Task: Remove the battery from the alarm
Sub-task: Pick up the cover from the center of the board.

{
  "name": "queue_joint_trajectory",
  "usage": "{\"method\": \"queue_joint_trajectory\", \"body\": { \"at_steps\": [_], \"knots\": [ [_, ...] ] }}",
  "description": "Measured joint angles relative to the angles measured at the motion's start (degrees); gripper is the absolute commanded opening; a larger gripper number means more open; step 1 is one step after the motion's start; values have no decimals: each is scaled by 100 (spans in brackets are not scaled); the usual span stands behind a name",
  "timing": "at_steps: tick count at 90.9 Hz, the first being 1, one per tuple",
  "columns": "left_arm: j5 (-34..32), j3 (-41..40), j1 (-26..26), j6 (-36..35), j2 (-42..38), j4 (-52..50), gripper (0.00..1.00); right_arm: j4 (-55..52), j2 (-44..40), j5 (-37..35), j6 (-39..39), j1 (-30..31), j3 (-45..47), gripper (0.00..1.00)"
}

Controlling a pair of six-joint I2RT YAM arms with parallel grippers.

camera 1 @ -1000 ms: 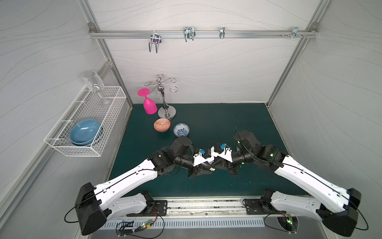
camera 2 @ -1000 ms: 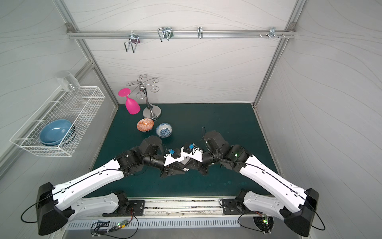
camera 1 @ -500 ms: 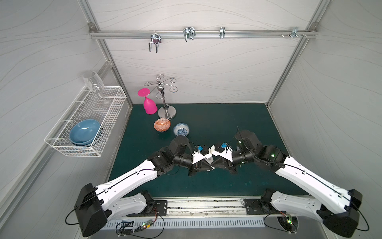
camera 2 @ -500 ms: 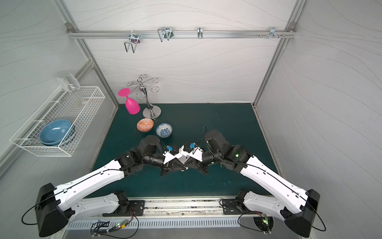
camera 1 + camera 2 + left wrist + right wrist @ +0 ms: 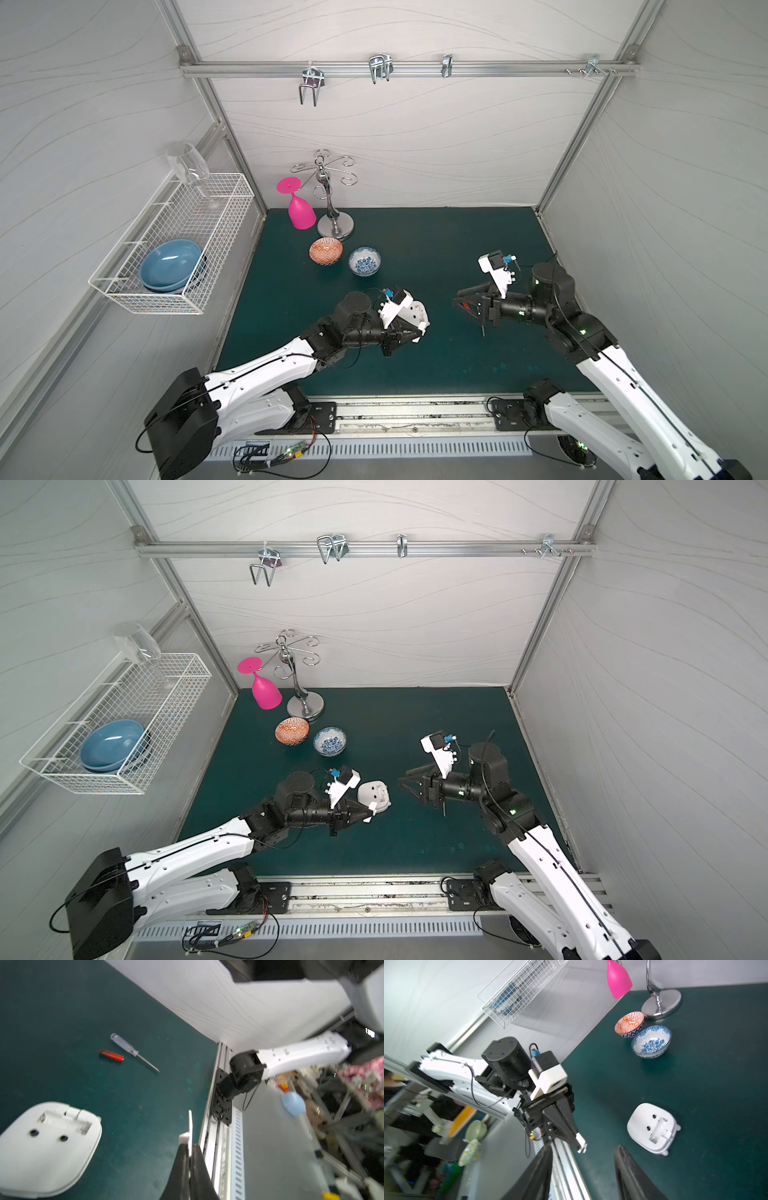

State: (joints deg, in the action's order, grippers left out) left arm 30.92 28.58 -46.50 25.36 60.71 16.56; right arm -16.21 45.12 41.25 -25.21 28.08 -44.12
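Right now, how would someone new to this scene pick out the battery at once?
Start at the dark green mat and find the white alarm lying face down with its compartment open. Further to the robot's right on the mat lies the battery, flat, close beside a screwdriver. It is the short red-orange cylinder; the screwdriver is longer, clear-handled, with a thin metal shaft.

Both top views come to me bright and evenly lit, with soft shadows on the table (image 5: 415,249) and the frame posts (image 5: 582,137) bowing toward the edges. My left wrist view is motion-smeared and the alarm (image 5: 47,1147) looks soft. The right wrist view blurs beyond the table, with glare on the chrome stand (image 5: 661,1001).
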Motion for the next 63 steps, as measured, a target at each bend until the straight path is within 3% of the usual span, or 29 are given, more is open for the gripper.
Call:
{"method": "queue_joint_trajectory", "body": {
  "at_steps": [12, 27, 41, 63],
  "knots": [
    [-407, -9, 0, 1624, 249, 616, 0, 562, 472, 96, -1213, 168, 249, 47],
    [-706, -103, 2, 2935, 487, 1145, 0, 979, 911, 37, -2129, 533, 330, 43],
    [-826, -219, 2, 3484, 514, 1375, 0, 1311, 1200, -33, -2649, 579, 363, 43],
    [-866, -219, 2, 3744, 514, 1550, 0, 1327, 1484, -83, -2927, 686, 361, 41]
  ]
}}
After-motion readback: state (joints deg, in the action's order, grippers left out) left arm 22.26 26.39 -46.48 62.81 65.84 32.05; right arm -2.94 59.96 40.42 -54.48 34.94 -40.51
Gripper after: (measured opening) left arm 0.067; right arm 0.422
